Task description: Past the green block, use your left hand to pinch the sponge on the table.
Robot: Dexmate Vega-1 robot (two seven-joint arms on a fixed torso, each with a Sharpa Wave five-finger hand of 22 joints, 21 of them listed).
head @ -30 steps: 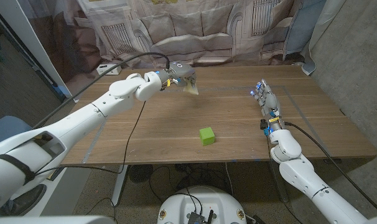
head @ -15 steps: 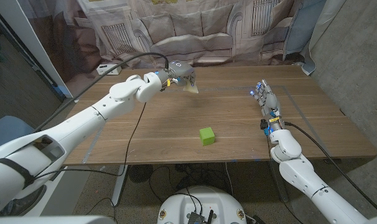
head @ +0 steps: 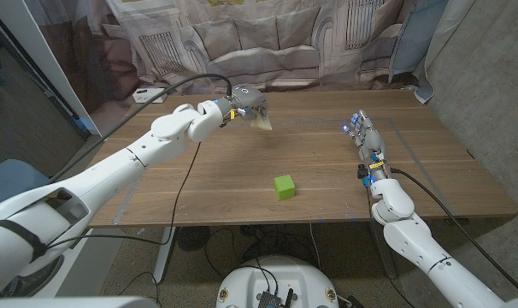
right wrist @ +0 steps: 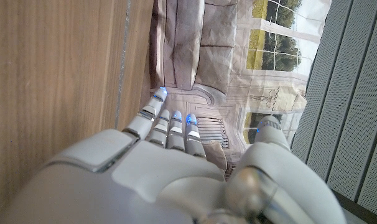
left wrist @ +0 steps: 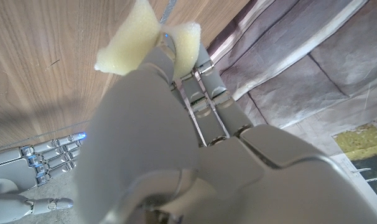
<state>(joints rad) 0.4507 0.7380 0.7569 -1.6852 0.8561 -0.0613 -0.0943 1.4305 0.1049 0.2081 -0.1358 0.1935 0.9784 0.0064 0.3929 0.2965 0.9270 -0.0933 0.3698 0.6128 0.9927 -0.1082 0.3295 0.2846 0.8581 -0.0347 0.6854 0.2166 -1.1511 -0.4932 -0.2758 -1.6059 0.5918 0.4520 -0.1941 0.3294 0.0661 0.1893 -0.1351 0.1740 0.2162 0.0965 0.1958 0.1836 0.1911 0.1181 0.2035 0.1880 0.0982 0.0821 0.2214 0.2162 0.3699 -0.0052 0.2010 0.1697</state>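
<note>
The left hand [head: 246, 100] reaches across the far part of the wooden table [head: 242, 180] and pinches the pale yellow sponge [head: 261, 123] between its fingers. In the left wrist view the sponge [left wrist: 145, 37] is squeezed in the middle, its two ends flaring out on either side of the fingertips [left wrist: 176, 46], with the table's wood grain behind it. In the head view the sponge hangs at about four o'clock from the left hand, over the tabletop; whether it touches the wood cannot be told.

The green block [head: 284, 186] sits on the table at about five o'clock from the sponge, well apart from it and nearer the robot's edge.

The right hand [head: 366, 141] stands on its edge at about two o'clock from the block, near the table's right side, fingers straight, close together and holding nothing. In the right wrist view its fingers [right wrist: 167, 124] point along the wood toward a printed backdrop [right wrist: 238, 68] behind the table.
</note>
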